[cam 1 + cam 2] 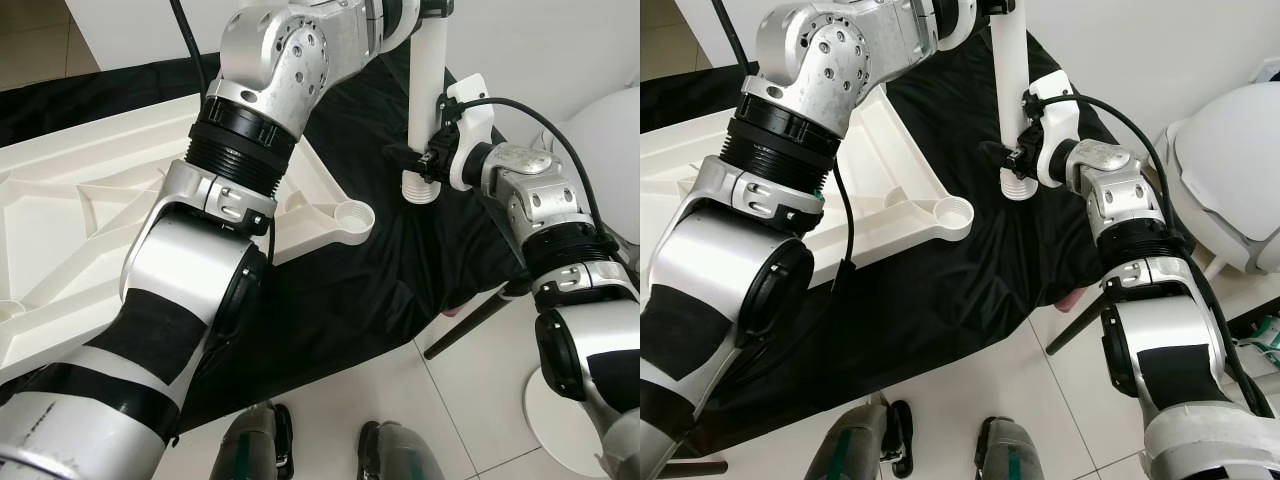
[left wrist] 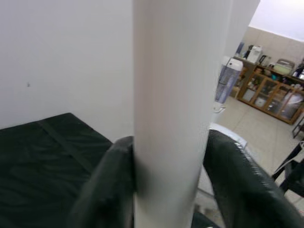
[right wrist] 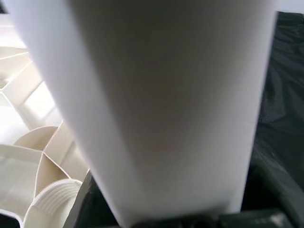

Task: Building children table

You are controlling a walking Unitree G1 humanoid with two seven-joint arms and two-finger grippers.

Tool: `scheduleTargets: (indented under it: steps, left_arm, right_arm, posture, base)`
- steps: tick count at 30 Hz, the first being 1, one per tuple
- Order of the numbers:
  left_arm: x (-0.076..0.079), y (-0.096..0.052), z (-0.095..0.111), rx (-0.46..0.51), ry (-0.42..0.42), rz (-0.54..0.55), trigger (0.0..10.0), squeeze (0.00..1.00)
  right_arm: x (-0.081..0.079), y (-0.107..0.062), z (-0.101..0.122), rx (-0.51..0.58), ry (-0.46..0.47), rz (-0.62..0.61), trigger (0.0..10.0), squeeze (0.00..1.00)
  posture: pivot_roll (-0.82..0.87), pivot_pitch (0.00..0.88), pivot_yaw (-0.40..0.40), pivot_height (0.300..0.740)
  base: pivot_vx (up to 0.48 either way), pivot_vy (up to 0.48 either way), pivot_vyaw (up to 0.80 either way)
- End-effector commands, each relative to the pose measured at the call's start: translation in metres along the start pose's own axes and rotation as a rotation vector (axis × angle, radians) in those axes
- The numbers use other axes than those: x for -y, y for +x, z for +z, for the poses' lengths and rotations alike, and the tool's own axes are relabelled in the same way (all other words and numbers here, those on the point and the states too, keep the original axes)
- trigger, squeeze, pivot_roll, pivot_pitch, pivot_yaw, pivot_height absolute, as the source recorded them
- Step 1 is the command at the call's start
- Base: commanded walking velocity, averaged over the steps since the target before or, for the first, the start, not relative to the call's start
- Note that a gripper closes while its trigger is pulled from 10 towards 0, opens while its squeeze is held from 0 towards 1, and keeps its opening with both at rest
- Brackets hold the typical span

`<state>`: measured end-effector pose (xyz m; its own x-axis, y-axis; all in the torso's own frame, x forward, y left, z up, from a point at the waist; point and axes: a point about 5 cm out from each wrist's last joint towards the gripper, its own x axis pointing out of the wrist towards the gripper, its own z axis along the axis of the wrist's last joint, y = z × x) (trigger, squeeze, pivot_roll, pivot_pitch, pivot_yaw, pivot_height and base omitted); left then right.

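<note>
Standing nearly upright, a white plastic table leg [image 1: 428, 90] is held by both of the robot's grippers above a black cloth [image 1: 380, 290] spread over a table. Its long axis runs vertically, tilted only slightly, with the ribbed, threaded end [image 1: 421, 187] pointing down and hanging just above the cloth.

The right gripper [image 1: 425, 160] grasps the leg low down, just above the threaded end, coming in from the robot's right side; its black fingers are closed against the leg. In the right wrist view the leg [image 3: 156, 104] takes up most of the frame, very close to the camera.

The left gripper [image 2: 175, 175] holds the same leg higher up. In the left wrist view, its two black fingers [image 2: 107, 185] press on either side of the white tube [image 2: 173, 95], closed firmly around it. The silver left arm [image 1: 250, 120] reaches up and across the middle of the scene to get there.

To the robot's left of the leg, the white table top [image 1: 90, 210] lies upside down on the cloth, its ribbed underside facing up. One corner socket [image 1: 352, 215], a round open cup, sits near the leg's lower end but clearly apart from it. A white rounded chair [image 1: 1230, 170] stands off to the right.
</note>
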<state>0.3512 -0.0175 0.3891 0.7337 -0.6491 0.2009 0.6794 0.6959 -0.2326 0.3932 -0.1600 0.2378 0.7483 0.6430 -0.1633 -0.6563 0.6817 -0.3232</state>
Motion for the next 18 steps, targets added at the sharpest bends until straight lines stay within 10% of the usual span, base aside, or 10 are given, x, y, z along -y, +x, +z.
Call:
scheduleTargets:
  steps: [1, 15, 16, 17, 18]
  left_arm:
    - [0.03, -0.005, 0.003, 0.011, 0.014, -0.429, 10.0, 1.0]
    - [0.02, -0.003, 0.001, 0.025, 0.053, -0.352, 10.0, 0.96]
    - [0.017, -0.003, 0.001, 0.028, 0.06, -0.329, 10.0, 0.0]
    - [0.012, -0.002, 0.001, 0.031, 0.077, -0.305, 10.0, 0.0]
    - [0.008, -0.002, 0.0, 0.036, 0.099, -0.276, 10.0, 0.0]
  right_arm:
    - [-0.005, 0.004, 0.004, 0.031, -0.015, 0.014, 0.0, 0.0]
    - [0.002, 0.003, 0.003, 0.081, 0.071, -0.084, 0.0, 0.0]
    - [0.003, 0.002, 0.004, 0.096, 0.079, -0.097, 0.0, 0.0]
    - [0.004, 0.001, 0.005, 0.107, 0.086, -0.111, 0.4, 0.0]
    - [0.006, 0.0, 0.006, 0.123, 0.094, -0.131, 10.0, 0.0]
  posture:
    - [-0.04, 0.078, 0.025, 0.74]
    - [-0.04, 0.055, 0.027, 0.74]
    - [-0.04, 0.053, 0.026, 0.74]
    - [-0.04, 0.049, 0.025, 0.74]
    - [-0.04, 0.048, 0.025, 0.74]
  base:
    - [0.0, 0.0, 0.0]
    - [0.0, 0.0, 0.0]
    - [0.0, 0.0, 0.0]
    - [0.0, 0.0, 0.0]
    - [0.0, 0.0, 0.0]
